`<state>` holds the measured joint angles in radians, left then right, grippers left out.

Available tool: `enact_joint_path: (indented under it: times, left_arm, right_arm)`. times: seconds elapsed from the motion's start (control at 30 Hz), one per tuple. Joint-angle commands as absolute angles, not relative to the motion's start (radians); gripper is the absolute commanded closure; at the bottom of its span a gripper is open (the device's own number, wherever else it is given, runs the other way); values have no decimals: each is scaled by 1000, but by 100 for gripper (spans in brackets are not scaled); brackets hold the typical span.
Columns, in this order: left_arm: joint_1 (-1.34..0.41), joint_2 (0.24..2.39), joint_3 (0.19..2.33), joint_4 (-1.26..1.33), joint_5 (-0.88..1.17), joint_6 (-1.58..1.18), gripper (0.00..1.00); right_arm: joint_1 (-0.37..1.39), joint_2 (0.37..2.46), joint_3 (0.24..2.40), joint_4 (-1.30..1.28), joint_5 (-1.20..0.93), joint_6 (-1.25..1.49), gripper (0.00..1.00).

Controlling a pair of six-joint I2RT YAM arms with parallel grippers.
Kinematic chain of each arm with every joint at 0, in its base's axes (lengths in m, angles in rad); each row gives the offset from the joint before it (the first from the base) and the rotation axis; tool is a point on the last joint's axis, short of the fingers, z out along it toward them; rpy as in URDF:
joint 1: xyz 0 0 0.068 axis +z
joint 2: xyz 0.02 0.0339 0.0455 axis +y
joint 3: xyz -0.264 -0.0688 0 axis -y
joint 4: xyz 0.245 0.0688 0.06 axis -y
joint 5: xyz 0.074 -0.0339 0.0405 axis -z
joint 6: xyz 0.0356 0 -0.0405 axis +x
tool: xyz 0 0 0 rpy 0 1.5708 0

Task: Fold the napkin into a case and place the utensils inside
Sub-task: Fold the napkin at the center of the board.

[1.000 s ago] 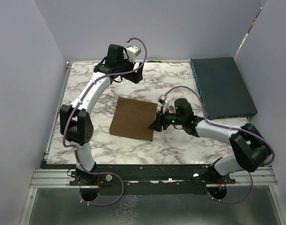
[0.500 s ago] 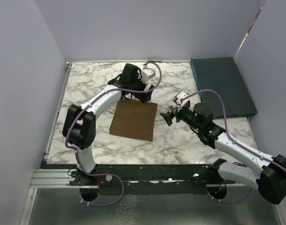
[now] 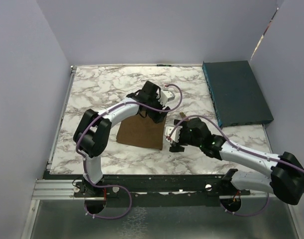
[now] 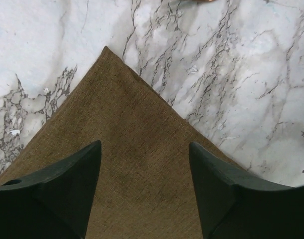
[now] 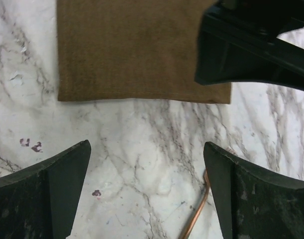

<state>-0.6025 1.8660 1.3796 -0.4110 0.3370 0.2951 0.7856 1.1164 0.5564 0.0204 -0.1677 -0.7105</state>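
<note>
Left arm, right arm: white links, black joints, purple cables; black wedge tool fingers.

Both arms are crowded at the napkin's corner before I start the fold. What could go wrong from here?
1. Collision: the left arm hangs beside the open right jaws at the napkin edge, so a move by either could clip the other.
2. The fork lies on the marble close to one of the right jaws, and a descent could knock it.
3. The left jaws straddle a flat corner, so closing may slip off the cloth.

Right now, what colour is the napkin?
Plain brown napkin, clearest in the left wrist view.
</note>
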Motion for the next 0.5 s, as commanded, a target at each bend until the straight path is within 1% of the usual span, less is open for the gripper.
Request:
enact_joint_path:
  times: [0.0,0.2,0.47]
  left_arm:
    - [-606,1931,1373,-457,296,323,31]
    - [-612,2019,1421,-489,243,319,37]
    - [-617,2075,1447,-510,211,315,38]
  right_arm:
    - [845,1215,532,70,-117,-836,0]
    - [896,1326,512,189,-91,-929,0]
    - [982,1440,464,339,-28,-1071,0]
